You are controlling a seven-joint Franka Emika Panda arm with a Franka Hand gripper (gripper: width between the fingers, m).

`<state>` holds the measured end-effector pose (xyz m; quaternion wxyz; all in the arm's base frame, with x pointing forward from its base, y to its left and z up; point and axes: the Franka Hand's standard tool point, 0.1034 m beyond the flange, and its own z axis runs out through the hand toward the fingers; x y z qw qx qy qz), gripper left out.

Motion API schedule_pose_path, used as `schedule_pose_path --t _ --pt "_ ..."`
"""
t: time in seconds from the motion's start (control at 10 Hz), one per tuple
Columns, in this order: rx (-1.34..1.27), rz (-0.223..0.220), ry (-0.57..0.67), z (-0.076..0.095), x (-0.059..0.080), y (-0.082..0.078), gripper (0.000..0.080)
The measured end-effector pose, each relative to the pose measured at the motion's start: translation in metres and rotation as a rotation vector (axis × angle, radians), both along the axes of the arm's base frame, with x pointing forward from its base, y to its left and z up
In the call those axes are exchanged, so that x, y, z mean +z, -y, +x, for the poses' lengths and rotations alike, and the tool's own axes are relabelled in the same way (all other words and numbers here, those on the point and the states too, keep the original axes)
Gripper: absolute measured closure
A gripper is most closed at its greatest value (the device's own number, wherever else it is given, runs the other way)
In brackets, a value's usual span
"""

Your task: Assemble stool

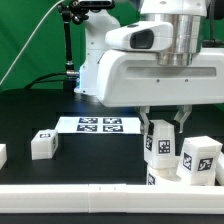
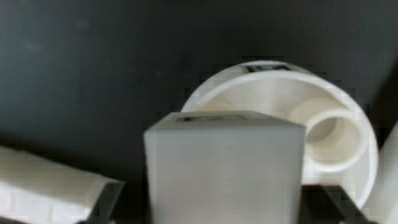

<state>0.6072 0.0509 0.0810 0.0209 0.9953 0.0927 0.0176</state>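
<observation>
My gripper (image 1: 162, 126) is shut on a white blocky stool leg (image 1: 160, 146) with black-and-white tags and holds it upright. In the wrist view the leg (image 2: 221, 160) fills the gap between my dark fingers (image 2: 107, 205), and the gripper (image 2: 219, 208) sits over the round ring-shaped seat (image 2: 267, 95). The seat's hole (image 2: 338, 135) shows just beside the leg. In the exterior view the seat (image 1: 163, 179) shows low under the held leg. A second tagged leg (image 1: 200, 160) leans at an angle right beside it. A third leg (image 1: 43, 143) lies loose on the exterior view's left.
The marker board (image 1: 97, 125) lies flat behind the parts. The long white border rail (image 1: 90, 200) runs along the front. Another white part (image 1: 2, 155) shows at the left edge. A white piece (image 2: 45, 185) shows beside the seat in the wrist view.
</observation>
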Motion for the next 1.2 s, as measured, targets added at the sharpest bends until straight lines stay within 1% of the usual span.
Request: schedule_pose_path --t 0.3,0.8,1.0,1.2 --pt "-0.310 0.021 0.009 -0.0004 -0.0002 -0.0012 0.0462" --pt "-0.661 0.035 0.020 -0.0008 -0.0007 -0.0029 0.0462" --pt "-0.753 0.039 0.023 -0.0010 -0.0011 -0.0031 0.0462" --pt "-1.014 0.098 0.041 -0.0003 -0.0017 -0.0021 0.0462"
